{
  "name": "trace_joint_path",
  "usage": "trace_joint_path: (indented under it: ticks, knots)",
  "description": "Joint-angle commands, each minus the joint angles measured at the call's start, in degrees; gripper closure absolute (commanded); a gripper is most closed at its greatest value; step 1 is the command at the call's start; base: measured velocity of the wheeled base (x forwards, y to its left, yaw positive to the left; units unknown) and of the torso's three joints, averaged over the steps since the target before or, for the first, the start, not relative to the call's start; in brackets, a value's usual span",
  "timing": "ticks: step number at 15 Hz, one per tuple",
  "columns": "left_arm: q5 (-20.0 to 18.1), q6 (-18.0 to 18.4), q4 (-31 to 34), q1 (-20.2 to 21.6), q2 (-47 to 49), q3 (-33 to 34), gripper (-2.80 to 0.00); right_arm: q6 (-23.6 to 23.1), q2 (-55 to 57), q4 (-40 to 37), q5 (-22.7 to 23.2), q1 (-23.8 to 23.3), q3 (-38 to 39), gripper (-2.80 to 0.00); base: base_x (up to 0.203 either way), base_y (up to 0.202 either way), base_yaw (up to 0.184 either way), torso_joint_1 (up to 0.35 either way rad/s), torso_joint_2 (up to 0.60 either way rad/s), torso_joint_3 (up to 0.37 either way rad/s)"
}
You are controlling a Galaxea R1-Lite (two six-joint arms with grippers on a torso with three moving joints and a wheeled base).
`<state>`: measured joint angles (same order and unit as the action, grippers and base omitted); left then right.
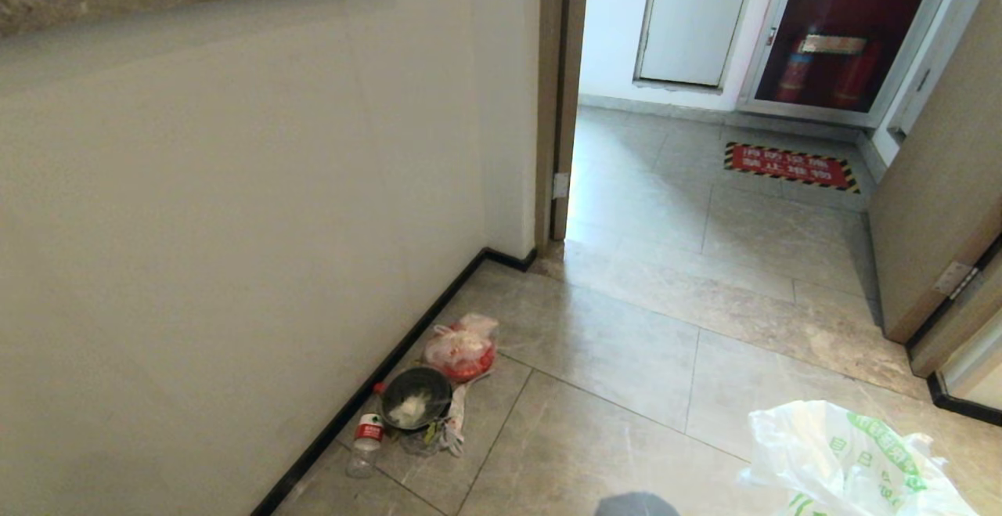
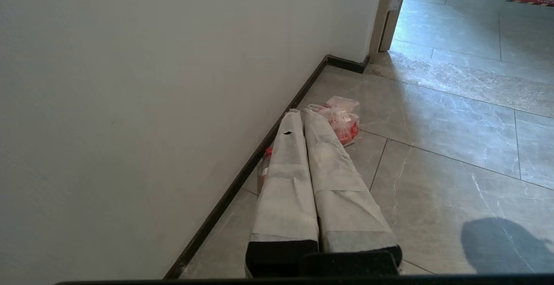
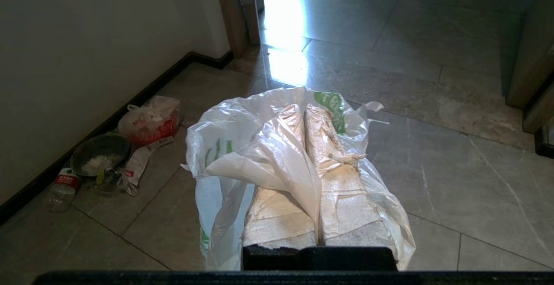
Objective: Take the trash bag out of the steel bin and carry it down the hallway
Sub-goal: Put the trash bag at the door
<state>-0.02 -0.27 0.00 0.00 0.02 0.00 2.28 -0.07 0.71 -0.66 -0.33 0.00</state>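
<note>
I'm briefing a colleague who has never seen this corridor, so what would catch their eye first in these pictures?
First, the thin translucent white plastic trash bag with green printing, draped over the right gripper, whose fingers are shut on it, low at the right of the head view. Next, the litter by the left wall's black baseboard: a red-and-clear plastic bag, a dark round bowl and a clear bottle. The left gripper hangs shut and empty near that wall.

The thin translucent white plastic bag with green printing (image 1: 849,461) runs off the head view's edge at five o'clock, its green lettering too blurred to read, and in the left wrist view the cloth-wrapped left gripper (image 2: 301,113) hides most of the clear red-labelled bottle (image 2: 264,164).
</note>
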Motion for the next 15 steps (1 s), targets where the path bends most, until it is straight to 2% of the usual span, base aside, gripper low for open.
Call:
trace_joint_path:
  ticks: [1, 15]
  knots:
    - [0.02, 0.0, 0.0, 0.0, -0.02, 0.0, 0.0, 0.01, -0.01, 0.08, 0.04, -0.02, 0.09, 0.0, 0.0, 0.0, 0.0, 0.0, 0.0, 0.0]
    - [0.02, -0.08, 0.0, 0.0, -0.02, 0.0, 0.0, 0.01, -0.01, 0.03, -0.03, 0.06, 0.09, 0.0, 0.0, 0.0, 0.0, 0.0, 0.0, 0.0]
